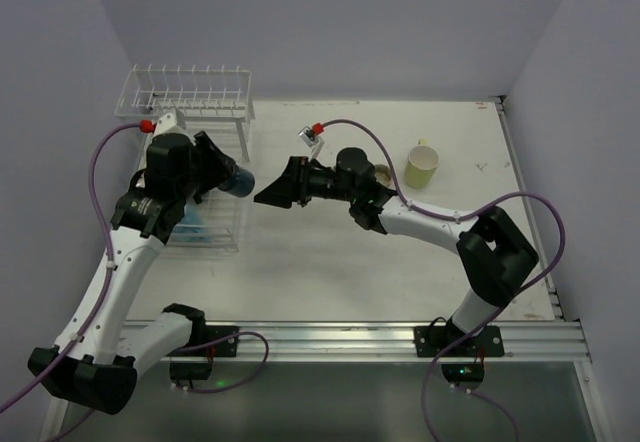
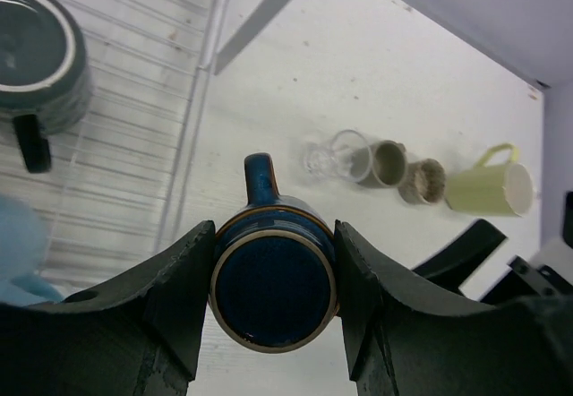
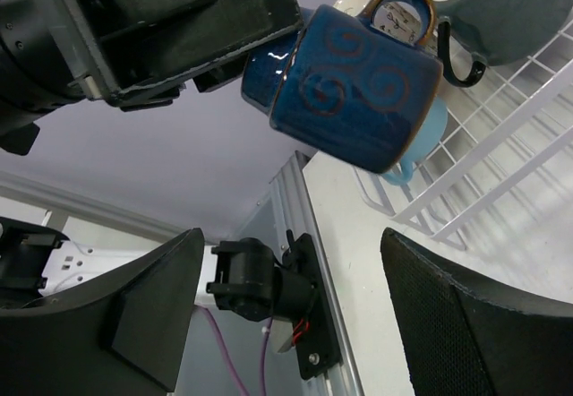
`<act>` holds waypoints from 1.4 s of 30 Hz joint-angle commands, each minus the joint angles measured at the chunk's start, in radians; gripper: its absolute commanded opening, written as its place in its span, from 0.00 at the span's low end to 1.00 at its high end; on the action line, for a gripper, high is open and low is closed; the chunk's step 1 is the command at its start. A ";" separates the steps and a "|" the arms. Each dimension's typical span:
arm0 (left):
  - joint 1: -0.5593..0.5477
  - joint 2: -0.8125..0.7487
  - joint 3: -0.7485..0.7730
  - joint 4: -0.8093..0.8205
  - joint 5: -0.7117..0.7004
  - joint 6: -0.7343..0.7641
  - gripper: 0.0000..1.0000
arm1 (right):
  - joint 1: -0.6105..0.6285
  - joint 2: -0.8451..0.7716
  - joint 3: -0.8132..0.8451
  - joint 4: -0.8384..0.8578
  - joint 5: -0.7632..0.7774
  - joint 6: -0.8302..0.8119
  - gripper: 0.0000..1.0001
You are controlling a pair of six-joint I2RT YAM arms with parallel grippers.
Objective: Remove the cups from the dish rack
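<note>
Dish rack (image 1: 185, 92) sits at far-left of table (image 1: 330, 282): raised tier at rear, flat grid tray (image 2: 134, 136) running toward the arm bases. Top view gives overall layout, but L arm (image 1: 110, 262) covers most of the tray; only a pale blue patch shows thru the wires.

Left claw (image 2: 274, 253) pinches dark blue mug (image 2: 275, 293) at its base end, one finger per side. Mug is off the rack, held in air over the table just beside the tray's right edge, handle at top in both wrist views. Swirl pattern on mug wall shows in R wrist view only.

Right claw (image 3: 291, 311) is spread wide, nothing between fingers, pointed at the mug, apart from it.

L wrist view resolves tray contents: dark grey mug (image 2: 38, 60), round face w/ pale ring toward camera, & light blue cup (image 2: 18, 244) at frame edge, both on the grid.

Row on table, right of centre, L wrist view: clear glass, tan cup (image 2: 387, 163), speckled cup (image 2: 428, 181), yellow-green mug. Top view: R arm (image 1: 440, 222) hides most of row; yellow-green mug is in plain sight.
</note>
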 commanded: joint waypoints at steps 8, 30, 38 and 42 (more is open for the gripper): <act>0.007 -0.069 -0.030 0.195 0.362 -0.122 0.00 | 0.006 -0.085 -0.124 0.201 -0.004 0.000 0.81; 0.004 -0.160 -0.238 0.367 0.650 -0.297 0.01 | 0.006 -0.165 -0.212 0.520 0.038 0.081 0.61; 0.003 -0.177 -0.311 0.370 0.682 -0.259 0.36 | 0.006 -0.194 -0.300 0.619 0.130 0.097 0.18; 0.003 -0.184 -0.323 0.364 0.684 -0.202 0.62 | 0.006 -0.220 -0.353 0.661 0.128 0.081 0.01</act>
